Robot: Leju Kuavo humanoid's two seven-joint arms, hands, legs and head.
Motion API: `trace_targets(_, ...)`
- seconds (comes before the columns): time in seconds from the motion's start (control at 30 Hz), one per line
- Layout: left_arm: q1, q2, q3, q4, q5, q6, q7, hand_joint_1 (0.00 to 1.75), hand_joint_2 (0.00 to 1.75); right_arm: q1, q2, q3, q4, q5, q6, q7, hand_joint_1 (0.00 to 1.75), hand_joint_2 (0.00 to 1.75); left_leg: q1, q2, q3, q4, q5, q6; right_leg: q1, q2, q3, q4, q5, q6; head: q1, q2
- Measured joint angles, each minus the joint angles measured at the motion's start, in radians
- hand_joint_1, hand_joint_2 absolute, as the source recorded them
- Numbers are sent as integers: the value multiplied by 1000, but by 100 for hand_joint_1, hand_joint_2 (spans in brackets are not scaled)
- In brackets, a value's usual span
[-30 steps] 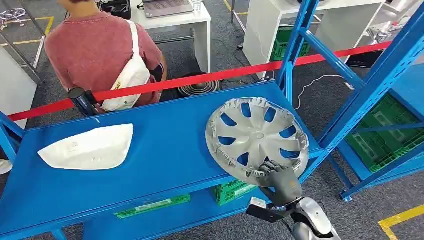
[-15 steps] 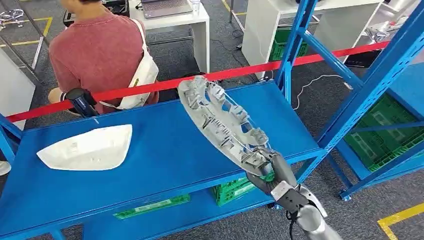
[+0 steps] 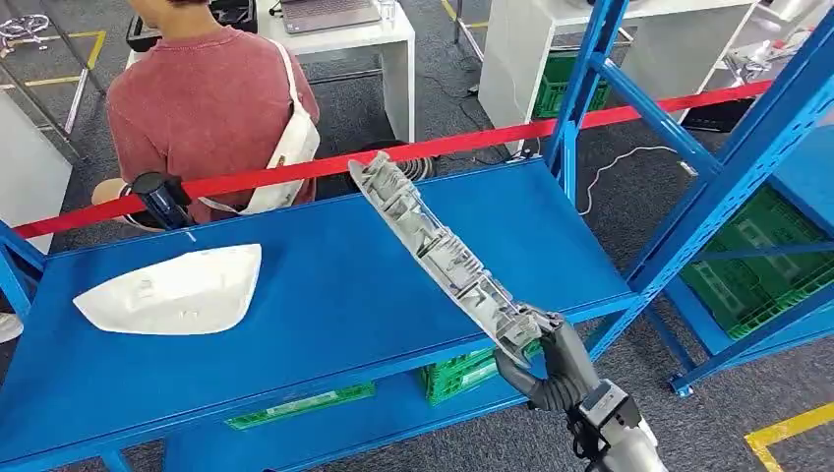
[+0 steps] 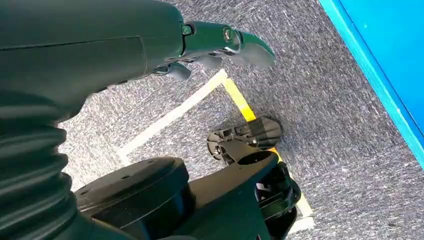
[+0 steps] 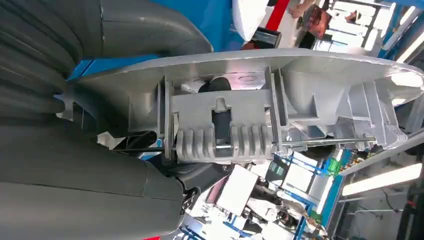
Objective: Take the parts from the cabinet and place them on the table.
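My right hand (image 3: 551,366) grips the near rim of a silver wheel cover (image 3: 443,256), lifted off the blue shelf (image 3: 325,285) and turned almost edge-on, its ribbed back side showing. In the right wrist view the cover's clipped rim (image 5: 250,125) runs across the frame with the thumb (image 5: 145,30) over it. A white curved panel (image 3: 169,289) lies flat on the shelf at the left. My left hand (image 4: 220,42) hangs over grey carpet with its fingers loosely apart and nothing in them.
A person in a red shirt (image 3: 207,98) with a white bag sits behind the red barrier tape (image 3: 295,169). Blue uprights (image 3: 580,88) stand at the shelf's right end. Green crates (image 3: 462,374) sit on the level below. White tables (image 3: 344,39) stand beyond.
The wheel cover went from lying face-down on the shelf to raised and tipped on edge in my right hand, which has shifted slightly lower and toward me.
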Motion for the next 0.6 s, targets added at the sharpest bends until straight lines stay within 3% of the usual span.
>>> trace_targets(0.3, -2, 0, 0, 0, 0, 0, 0, 0, 175, 4, 0, -2, -5, 0, 2, 0, 175, 175, 0, 0, 0, 0, 0, 0, 0, 0, 0, 0, 0, 0, 0, 0)
trace_targets(0.47, -5, 0, -3, 0, -28, 72, 13, 0, 175, -2, 0, -2, -3, 0, 4, 2, 175, 175, 0, 0, 0, 0, 0, 0, 0, 0, 0, 0, 0, 0, 0, 0)
trace_targets(0.6, -7, 2, 0, 0, 17, 36, 18, 0, 175, -2, 4, -2, 3, 1, 6, -11, 175, 175, 0, 0, -1, 0, 0, 0, 0, 0, 0, 0, 0, 0, 0, 0)
